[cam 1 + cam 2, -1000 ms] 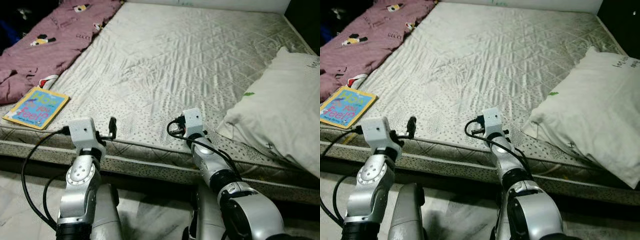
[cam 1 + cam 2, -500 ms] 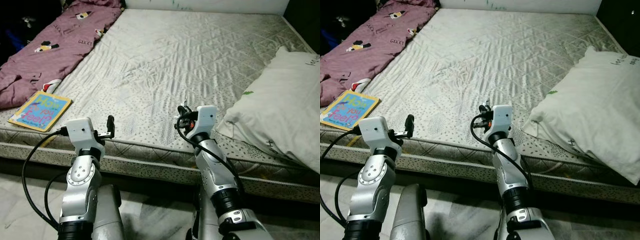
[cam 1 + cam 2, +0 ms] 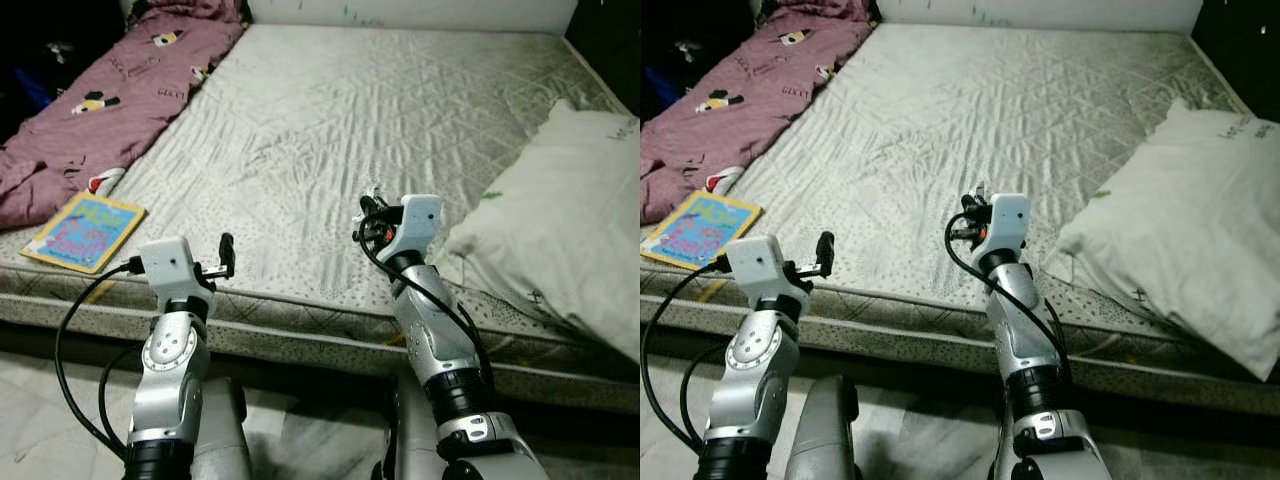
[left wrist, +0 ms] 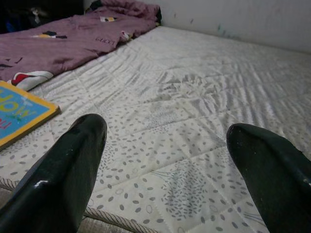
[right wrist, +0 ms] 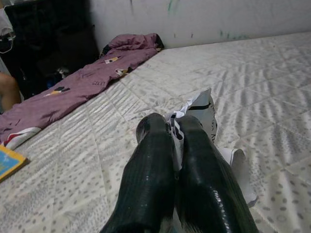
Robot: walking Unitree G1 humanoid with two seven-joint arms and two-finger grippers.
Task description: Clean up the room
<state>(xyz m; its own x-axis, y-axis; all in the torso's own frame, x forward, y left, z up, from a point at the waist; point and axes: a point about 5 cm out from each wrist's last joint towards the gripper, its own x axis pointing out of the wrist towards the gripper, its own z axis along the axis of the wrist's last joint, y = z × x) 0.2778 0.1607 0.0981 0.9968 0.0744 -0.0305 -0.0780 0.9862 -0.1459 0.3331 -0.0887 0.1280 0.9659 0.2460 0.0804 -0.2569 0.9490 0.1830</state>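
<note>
- Crumpled white paper scrap with black print (image 5: 201,109): clamped between the closed fingers of the right tool (image 5: 176,127), raised above the grey quilted mattress (image 3: 330,130).
- Left tool (image 4: 165,145): fingers apart, empty, near the mattress edge.
- Advice: keep the pinch firm and carry the scrap level, since the thin paper could slip.

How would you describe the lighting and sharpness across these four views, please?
Head views: evenly lit and slightly blurred across the mattress, with dark corners beyond the purple blanket. Left wrist view: the open left gripper has soft, out-of-focus fingers with small glints. Right wrist view: the right gripper, shut on crumpled white paper, shows sheen on its fingers; the background is dark only at the top left.
</note>
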